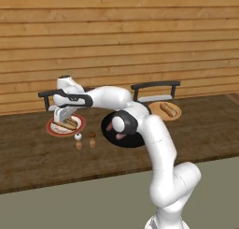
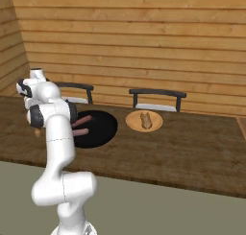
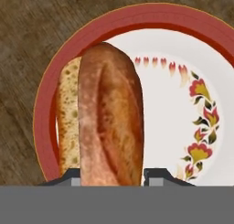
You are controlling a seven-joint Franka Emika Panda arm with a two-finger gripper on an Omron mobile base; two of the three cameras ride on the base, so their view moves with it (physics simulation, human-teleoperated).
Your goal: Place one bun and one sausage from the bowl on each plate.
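Gripper (image 3: 112, 184) pinching bun (image 3: 109, 113), long axis pointing away, seemingly just above red-rimmed plate (image 3: 137, 22).

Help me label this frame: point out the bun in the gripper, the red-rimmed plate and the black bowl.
bun (image 3: 109, 118), hand view, its middle.
red-rimmed plate (image 3: 183, 24), hand view, red rim.
black bowl (image 2: 103, 126), right base view, bare inside.

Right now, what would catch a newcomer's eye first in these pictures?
The gripper holds a golden-brown bun over the red-rimmed white plate, the paler half of the same split bun showing beside it. On the wooden table, two sausages remain in the black bowl.
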